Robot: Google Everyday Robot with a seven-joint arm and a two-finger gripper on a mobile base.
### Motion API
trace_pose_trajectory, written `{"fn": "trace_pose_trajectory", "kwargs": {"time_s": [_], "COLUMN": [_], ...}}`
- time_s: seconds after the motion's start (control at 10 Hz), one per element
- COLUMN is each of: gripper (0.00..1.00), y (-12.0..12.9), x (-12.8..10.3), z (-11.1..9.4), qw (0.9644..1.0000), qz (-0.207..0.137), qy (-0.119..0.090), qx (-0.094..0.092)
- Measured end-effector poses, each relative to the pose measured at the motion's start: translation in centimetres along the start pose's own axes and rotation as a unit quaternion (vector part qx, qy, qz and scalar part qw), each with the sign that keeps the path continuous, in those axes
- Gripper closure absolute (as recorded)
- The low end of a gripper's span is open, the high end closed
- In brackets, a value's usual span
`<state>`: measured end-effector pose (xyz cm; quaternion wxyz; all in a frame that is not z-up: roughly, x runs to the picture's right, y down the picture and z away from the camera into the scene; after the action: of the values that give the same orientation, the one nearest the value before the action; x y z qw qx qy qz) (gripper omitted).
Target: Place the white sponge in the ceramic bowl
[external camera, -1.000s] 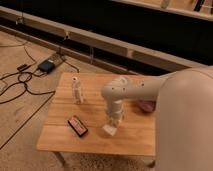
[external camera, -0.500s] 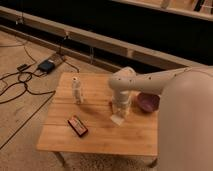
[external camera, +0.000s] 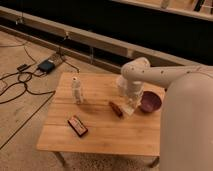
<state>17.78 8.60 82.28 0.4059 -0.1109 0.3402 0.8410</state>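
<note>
The white sponge [external camera: 129, 110] hangs at the tip of my gripper [external camera: 131, 104], which is shut on it, just above the wooden table [external camera: 100, 140]. The sponge is a small cream block, partly hidden by the gripper. The ceramic bowl [external camera: 150, 102], dull purple and shallow, stands on the table just right of the gripper, a short gap from the sponge. My white arm [external camera: 150, 75] reaches in from the right and arches over the bowl's back side.
A small reddish-brown oblong object [external camera: 116, 108] lies just left of the sponge. A dark red-edged flat box [external camera: 77, 125] lies at front left. A white upright cup-like object [external camera: 76, 90] stands at back left. Cables and a power box [external camera: 46, 65] lie on the floor.
My gripper has carried the sponge to the right and a little back across the table, from near the middle to just beside the bowl. The other objects have not moved.
</note>
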Motion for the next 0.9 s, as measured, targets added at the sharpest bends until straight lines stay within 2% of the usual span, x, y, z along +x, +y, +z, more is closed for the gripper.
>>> {"fn": "trace_pose_trajectory", "kwargs": {"time_s": [0.4,0.6,0.9], "gripper": [1.00,1.00,1.00], "y": [0.5,0.2,-1.4], "x": [-5.5,-7.9,-9.8], "z": [0.2,1.1,2.6], "qw": [0.9996,0.9989,0.9976], "qz": [0.026,0.042,0.064], "qy": [-0.012,-0.007,0.004], "qx": [0.010,0.017,0.027]}}
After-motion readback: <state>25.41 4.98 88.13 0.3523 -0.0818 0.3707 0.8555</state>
